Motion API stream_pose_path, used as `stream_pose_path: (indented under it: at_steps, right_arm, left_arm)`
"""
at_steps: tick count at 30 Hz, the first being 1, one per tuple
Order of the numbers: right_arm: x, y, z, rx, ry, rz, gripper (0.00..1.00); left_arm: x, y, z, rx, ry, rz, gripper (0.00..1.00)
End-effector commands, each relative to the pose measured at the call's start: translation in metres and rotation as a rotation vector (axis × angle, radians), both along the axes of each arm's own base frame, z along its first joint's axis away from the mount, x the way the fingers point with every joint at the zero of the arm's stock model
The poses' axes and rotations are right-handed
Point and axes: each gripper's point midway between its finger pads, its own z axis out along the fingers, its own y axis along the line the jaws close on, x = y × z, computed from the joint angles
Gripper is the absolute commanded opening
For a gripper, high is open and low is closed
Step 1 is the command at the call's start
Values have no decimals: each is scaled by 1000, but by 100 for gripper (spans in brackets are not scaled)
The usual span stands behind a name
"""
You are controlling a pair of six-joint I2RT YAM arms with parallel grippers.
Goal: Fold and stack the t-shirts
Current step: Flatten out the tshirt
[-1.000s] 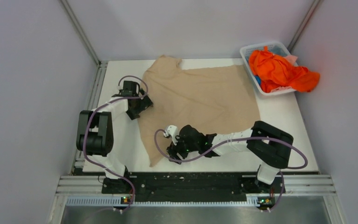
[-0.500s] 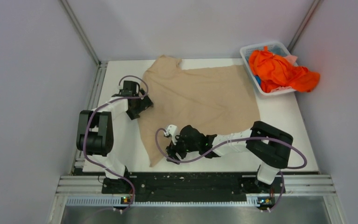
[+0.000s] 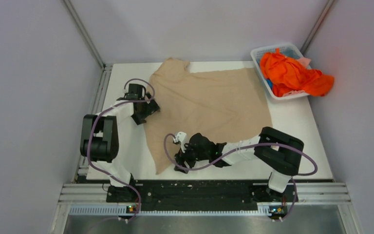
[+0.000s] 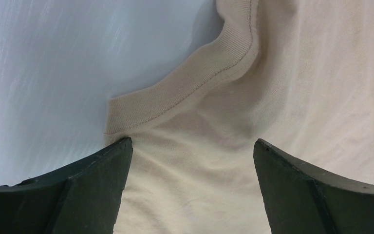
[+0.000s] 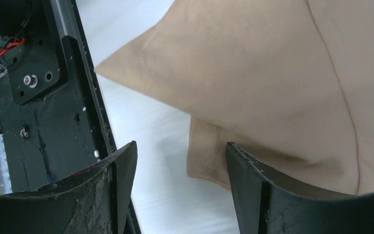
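Note:
A beige t-shirt [image 3: 209, 102] lies spread over the white table [image 3: 297, 126], its collar at the left edge. My left gripper [image 3: 145, 111] is open right at the collar; in the left wrist view the ribbed collar [image 4: 185, 87] and shirt cloth [image 4: 195, 185] lie between the open fingers [image 4: 92, 185]. My right gripper [image 3: 181, 158] is open low at the shirt's near corner; in the right wrist view the stitched hem corner [image 5: 207, 156] lies between the open fingers [image 5: 268, 190], reaching the right one. Orange t-shirts [image 3: 292, 73] fill a basket.
A white basket [image 3: 265, 51] stands at the far right corner of the table. The black base rail [image 3: 204, 187] runs along the near edge and shows in the right wrist view [image 5: 39, 122]. Grey walls enclose the table on the left, right and back.
My right gripper has shifted slightly toward the near edge by the hem corner. The left gripper and the shirt have not visibly moved.

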Motion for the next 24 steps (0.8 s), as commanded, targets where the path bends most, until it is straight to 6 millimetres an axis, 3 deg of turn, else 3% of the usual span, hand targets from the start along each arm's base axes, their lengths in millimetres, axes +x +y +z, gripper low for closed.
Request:
stream_pose_path:
  at_steps: [1, 8, 12, 16, 20, 21, 24]
  right_arm:
    - [-34, -49, -30, -161, 132, -61, 66]
    - [-66, -111, -59, -332, 268, -128, 66]
    - [-67, -115, -50, -329, 265, -134, 68]
    - [-58, -88, -9, -201, 213, -98, 73]
    - [-21, -69, 61, -38, 44, -191, 89]
    - [-7, -70, 79, 1, 6, -272, 96]
    - [31, -91, 123, 96, -65, -514, 99]
  left_arm:
    - [4, 5, -9, 10, 29, 4, 99]
    - [6, 11, -10, 28, 33, 13, 99]
    - [7, 10, -10, 24, 33, 4, 99]
    - [10, 9, -1, 22, 15, -6, 99]
    - [16, 9, 25, 26, -30, -9, 99]
    - [16, 7, 33, 16, -50, -20, 99]
    - [15, -2, 68, 2, -123, -52, 99]
